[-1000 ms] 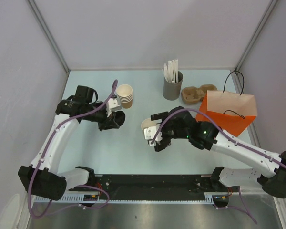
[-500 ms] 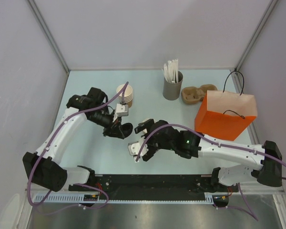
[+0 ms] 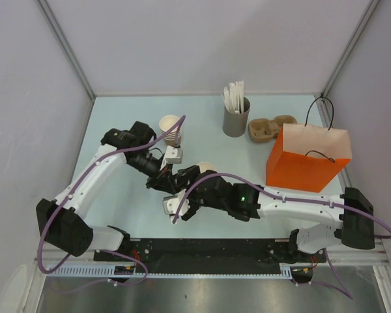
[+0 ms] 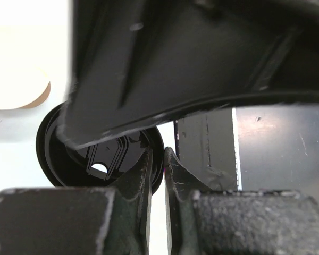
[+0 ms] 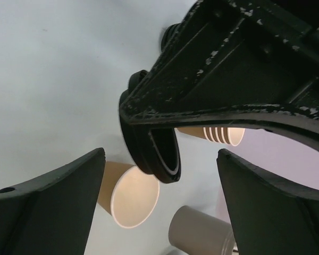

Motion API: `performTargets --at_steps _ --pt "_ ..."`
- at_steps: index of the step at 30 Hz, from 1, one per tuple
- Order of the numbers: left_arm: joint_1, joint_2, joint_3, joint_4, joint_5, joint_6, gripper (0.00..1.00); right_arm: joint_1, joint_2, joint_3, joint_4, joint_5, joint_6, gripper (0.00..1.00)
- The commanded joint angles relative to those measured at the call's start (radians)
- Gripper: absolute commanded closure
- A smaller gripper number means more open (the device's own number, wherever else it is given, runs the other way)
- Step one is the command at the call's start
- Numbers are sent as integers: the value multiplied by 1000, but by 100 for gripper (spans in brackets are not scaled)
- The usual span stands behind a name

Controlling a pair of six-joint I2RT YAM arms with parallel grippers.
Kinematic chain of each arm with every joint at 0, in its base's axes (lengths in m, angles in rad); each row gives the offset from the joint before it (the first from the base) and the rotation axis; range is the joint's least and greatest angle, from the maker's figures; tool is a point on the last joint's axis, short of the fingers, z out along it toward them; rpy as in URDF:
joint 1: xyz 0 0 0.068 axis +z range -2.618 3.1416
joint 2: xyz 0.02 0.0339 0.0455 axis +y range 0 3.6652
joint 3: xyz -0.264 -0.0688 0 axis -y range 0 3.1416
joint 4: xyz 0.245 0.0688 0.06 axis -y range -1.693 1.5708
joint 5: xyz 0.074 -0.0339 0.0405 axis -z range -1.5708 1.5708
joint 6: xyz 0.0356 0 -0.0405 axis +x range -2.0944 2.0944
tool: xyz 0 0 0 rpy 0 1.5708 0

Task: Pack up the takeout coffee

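Finding one: my left claw (image 4: pixel 158 154) is standing narrow, its two fingers pinching the rim of the black lid (image 4: pixel 95 159). In the top view it is holding the lid well to the left of the orange paper bag (image 3: pixel 306 166), nearer my bases than the bag is.

Finding two: my right claw (image 5: pixel 160 156) is gaping wide and gripping nothing. It is also sitting well left of the bag, and its wrist view is showing the held lid between its fingers.

Finding three: the lone tan cup (image 5: pixel 130 199) is standing open-mouthed on the table, left of the bag and closer to it than the lid. My right arm is partly hiding it from above.

Finding four: the stack of tan cups (image 3: pixel 171 127) is sitting farther left of the bag. The grey holder (image 3: pixel 236 120) and the pulp carrier (image 3: pixel 267 127) are standing just behind the bag's left side.
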Motion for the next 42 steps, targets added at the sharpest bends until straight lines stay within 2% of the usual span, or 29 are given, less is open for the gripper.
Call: performTargets --at_steps 1,6,8,12,14,16,23,24,25,31,33,34,37,38,40,41,42 --pt "-23 -10 14 -117 60 60 86 -9 4 -12 108 35 20 13" --pt "-26 -43 5 -117 62 63 88 -55 -1 -35 124 -9 38 24" --pt "-28 -51 1 -118 59 66 88 -68 -1 -43 133 -29 45 32" --pt "-28 -45 -2 -117 53 66 88 -83 7 -49 139 -46 39 38" --pt "-29 -40 -1 -118 53 66 89 -79 12 -49 136 -49 35 38" --pt "-29 -34 2 -118 54 65 89 -72 13 -49 127 -51 31 33" --pt "-29 -16 1 -118 56 65 89 -51 19 -51 116 -43 22 34" --pt "-29 -14 1 -118 57 65 89 -48 22 -51 117 -41 22 36" --pt "-29 -17 1 -118 57 68 89 -45 24 -51 121 -40 22 43" --pt "-29 -14 -7 -117 57 70 87 -40 32 -52 116 -46 23 67" --pt "-29 -13 -2 -118 59 70 84 -40 30 -52 107 -49 23 77" --pt "-29 -11 1 -118 60 68 82 -40 27 -54 105 -54 23 78" --pt "-29 -10 11 -112 56 63 64 -43 12 -57 88 -66 26 82" --pt "-28 -10 14 -106 51 56 54 -43 10 -57 84 -67 28 83" --pt "-26 -14 31 -92 39 28 46 -43 1 -57 64 -75 31 83" --pt "-26 -19 43 -62 20 11 36 -43 -8 -57 50 -78 32 83" --pt "-20 -28 48 -42 11 -19 31 -42 -13 -57 41 -84 34 83"
